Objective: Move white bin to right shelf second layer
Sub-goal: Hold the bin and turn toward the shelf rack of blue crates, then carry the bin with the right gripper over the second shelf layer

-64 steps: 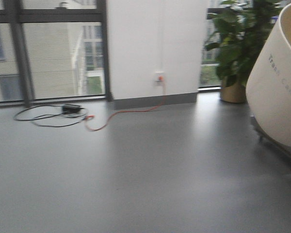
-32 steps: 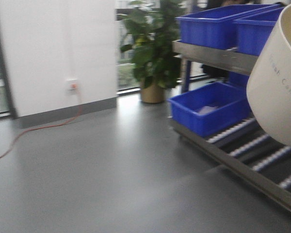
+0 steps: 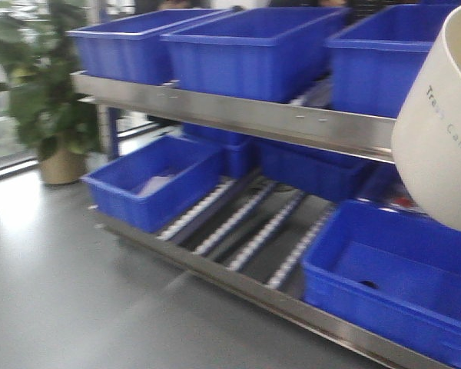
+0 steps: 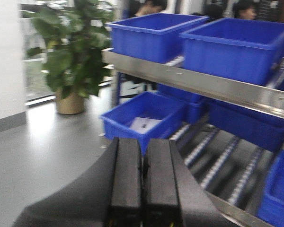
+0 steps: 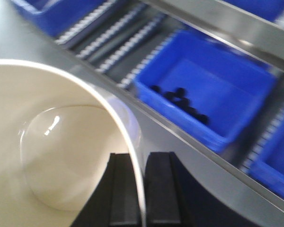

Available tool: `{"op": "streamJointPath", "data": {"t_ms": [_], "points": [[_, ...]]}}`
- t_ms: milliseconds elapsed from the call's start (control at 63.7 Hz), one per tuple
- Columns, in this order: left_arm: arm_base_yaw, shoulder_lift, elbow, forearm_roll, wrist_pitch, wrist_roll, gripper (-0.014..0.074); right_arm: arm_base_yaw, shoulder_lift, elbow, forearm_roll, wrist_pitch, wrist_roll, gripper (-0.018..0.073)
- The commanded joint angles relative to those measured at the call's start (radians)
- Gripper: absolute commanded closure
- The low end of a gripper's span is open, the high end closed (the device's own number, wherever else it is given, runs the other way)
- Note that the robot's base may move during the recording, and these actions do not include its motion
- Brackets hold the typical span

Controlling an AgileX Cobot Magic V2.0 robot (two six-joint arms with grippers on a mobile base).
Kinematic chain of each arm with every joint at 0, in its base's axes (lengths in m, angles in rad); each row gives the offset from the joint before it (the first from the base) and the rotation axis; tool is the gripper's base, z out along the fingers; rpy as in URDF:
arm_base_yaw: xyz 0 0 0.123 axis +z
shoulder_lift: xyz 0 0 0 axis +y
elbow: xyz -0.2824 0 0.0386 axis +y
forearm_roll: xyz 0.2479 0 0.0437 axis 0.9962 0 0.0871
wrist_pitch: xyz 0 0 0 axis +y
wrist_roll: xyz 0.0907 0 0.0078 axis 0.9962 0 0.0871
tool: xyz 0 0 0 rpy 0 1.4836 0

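Gripping the rim of the white bin (image 5: 61, 156), the right gripper (image 5: 141, 189) has one finger inside the wall and one outside, clamped on it. The left gripper (image 4: 142, 175) holds nothing; its fingers are pressed together. The bin hangs tilted at the right of the front view, in front of the steel rack (image 3: 238, 115). Three blue crates (image 3: 253, 50) sit on the upper level. The roller level (image 3: 246, 223) below carries more crates, with bare lanes between. A potted plant (image 3: 42, 100) stands left of the rack.
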Motion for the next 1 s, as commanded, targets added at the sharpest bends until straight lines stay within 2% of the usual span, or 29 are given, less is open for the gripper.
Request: {"op": "streamJointPath", "data": {"t_ms": [0,989], "points": [[-0.008,-0.016,0.028,-0.001,-0.081,-0.005,0.0512,-0.002,-0.005,-0.040,-0.003,-0.089,0.002,0.0505],[-0.008,-0.016,0.028,-0.001,-0.081,-0.005,0.0512,-0.002,-0.005,-0.040,-0.003,-0.089,0.002,0.0505]]}}
